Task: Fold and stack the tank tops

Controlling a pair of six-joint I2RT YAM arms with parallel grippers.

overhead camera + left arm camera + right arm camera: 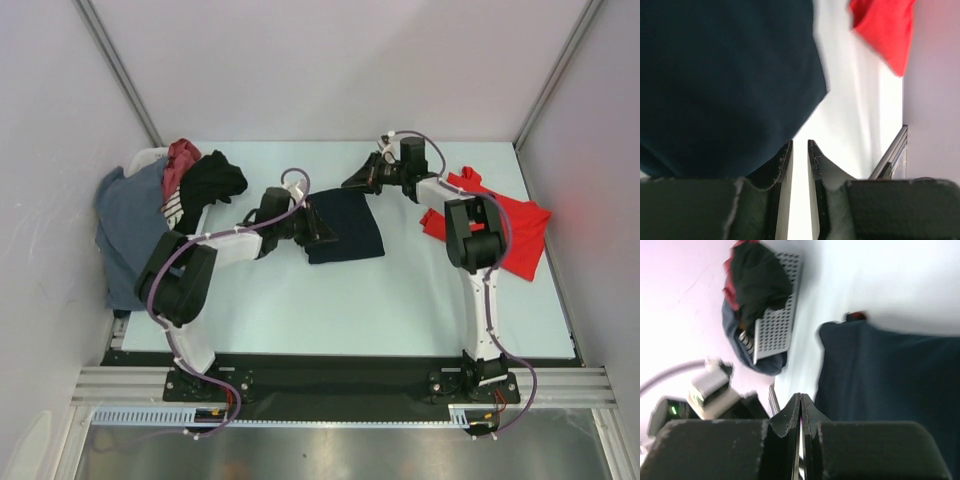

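- Navy top (345, 226) lies folded flat at the middle of the table (400, 300); the red top (505, 228) lies spread at the right side, well apart from it.
- Left gripper (799, 145) is low at the navy top's left edge, forearm reaching rightward. Its jaws are narrowly apart with bare table showing between them.
- Right gripper (800, 397) is at the far edge of the navy top, arm bent leftward. Its jaws are pressed together with nothing seen between them.
- Basket (775, 330) stands at the far left corner, holding a black cloth (215, 180), with a blue-grey cloth (128, 225) draped over its side.

Bright, even light is cast from above; the desk (860, 125) is washed out in both wrist views, where outlines are blurred.
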